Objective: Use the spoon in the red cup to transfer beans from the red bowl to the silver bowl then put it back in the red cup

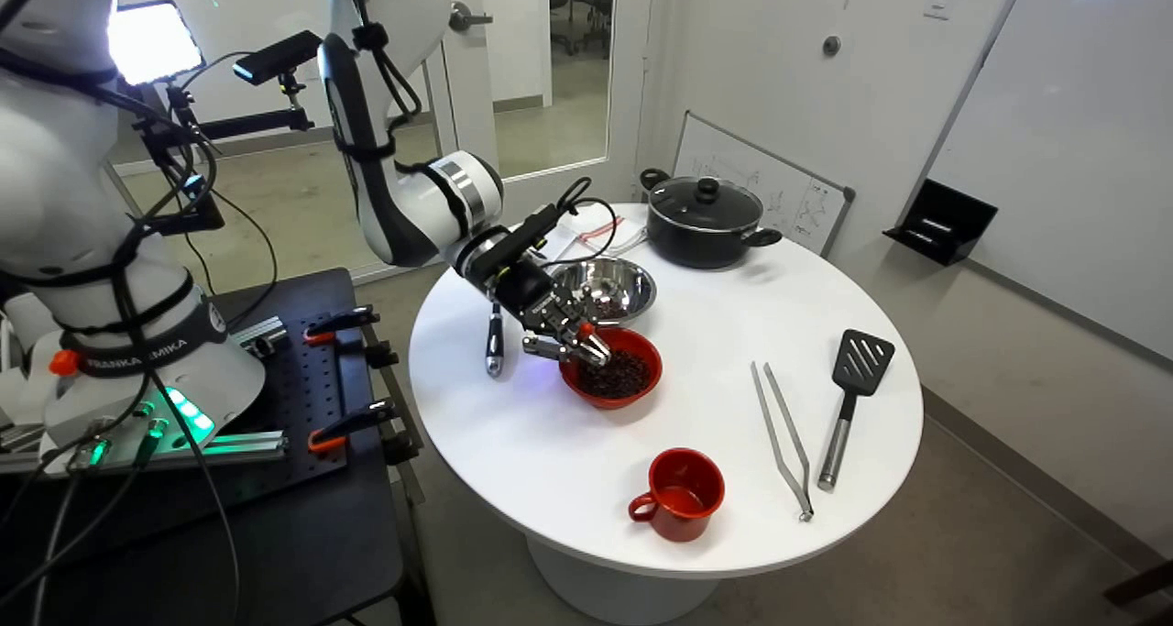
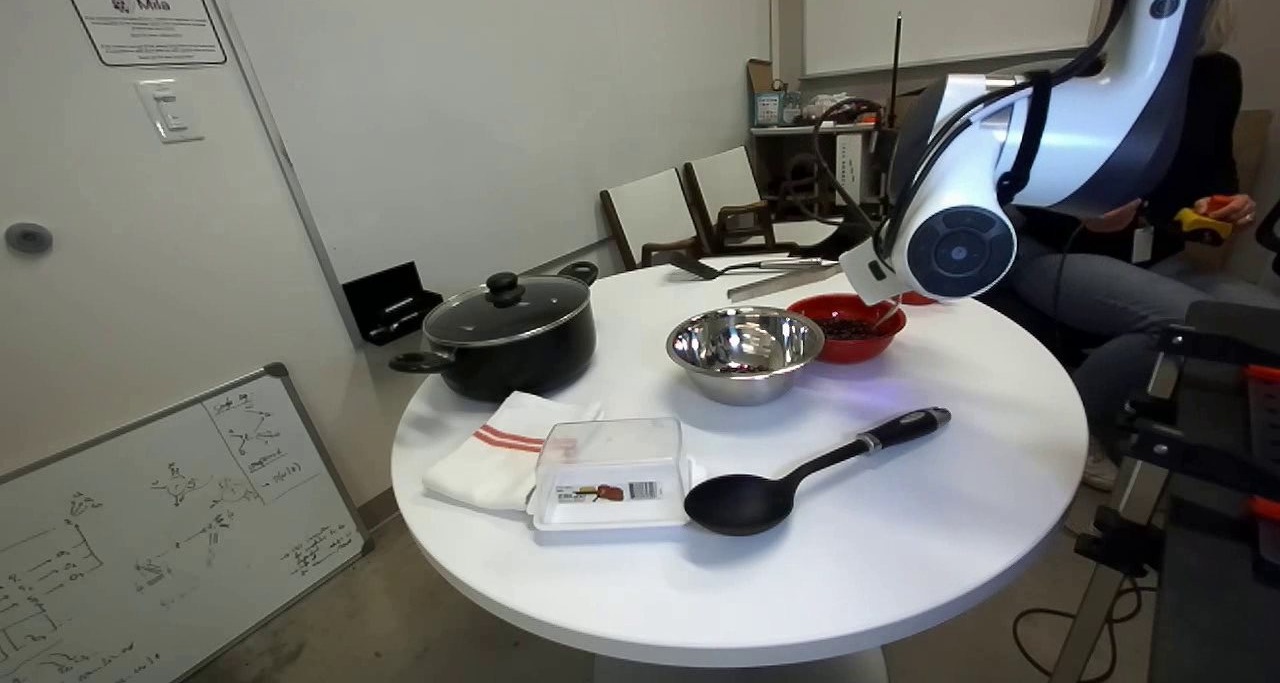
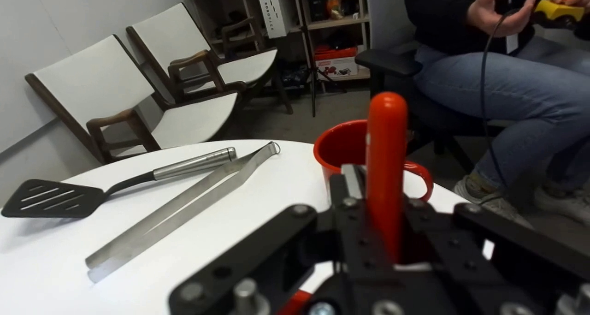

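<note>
My gripper [image 1: 570, 342] is shut on the red-handled spoon [image 3: 386, 163]; its red end also shows in an exterior view [image 1: 586, 331]. The gripper is low over the red bowl [image 1: 654, 369], at its rim. The spoon's head is hidden. Dark beans [image 1: 616, 376] fill the bottom of the red bowl, which also shows in an exterior view [image 2: 868, 349]. The silver bowl [image 2: 745, 387] stands beside the red bowl, with some dark pieces at its bottom. The red cup [image 1: 678, 511] stands upright near the table edge, and shows behind the handle in the wrist view [image 3: 334, 144].
A black lidded pot [image 1: 704, 227] stands at the back. Tongs [image 1: 783, 433] and a slotted turner [image 1: 848, 406] lie on one side. A black serving spoon [image 2: 745, 503], a clear plastic box [image 2: 610, 473] and a striped towel [image 2: 500, 458] lie near the silver bowl.
</note>
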`<state>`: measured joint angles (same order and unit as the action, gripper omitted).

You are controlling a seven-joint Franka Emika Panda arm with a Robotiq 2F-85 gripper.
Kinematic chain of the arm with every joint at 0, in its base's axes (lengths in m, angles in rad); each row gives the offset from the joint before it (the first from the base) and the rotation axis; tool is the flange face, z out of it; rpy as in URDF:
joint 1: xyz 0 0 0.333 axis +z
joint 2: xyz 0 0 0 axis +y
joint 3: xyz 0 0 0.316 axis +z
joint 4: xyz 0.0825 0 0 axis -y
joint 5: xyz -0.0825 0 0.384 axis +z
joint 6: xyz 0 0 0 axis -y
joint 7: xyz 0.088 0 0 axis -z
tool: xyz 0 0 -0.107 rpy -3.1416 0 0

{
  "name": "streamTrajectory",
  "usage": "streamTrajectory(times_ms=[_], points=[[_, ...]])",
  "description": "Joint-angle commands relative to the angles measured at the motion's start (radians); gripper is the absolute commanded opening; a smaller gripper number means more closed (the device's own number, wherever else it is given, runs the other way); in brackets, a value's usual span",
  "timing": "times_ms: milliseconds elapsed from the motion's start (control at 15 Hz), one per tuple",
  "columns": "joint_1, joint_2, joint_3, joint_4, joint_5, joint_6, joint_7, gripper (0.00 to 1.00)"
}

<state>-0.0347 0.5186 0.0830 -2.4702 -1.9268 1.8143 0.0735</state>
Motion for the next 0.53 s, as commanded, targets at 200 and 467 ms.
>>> streamTrajectory(times_ms=[200, 467], points=[[0.015, 0.059, -0.007, 0.062, 0.044, -0.012, -0.144, 0.02], [0.020, 0.088, -0.010, 0.081, 0.032, -0.022, -0.173, 0.02]])
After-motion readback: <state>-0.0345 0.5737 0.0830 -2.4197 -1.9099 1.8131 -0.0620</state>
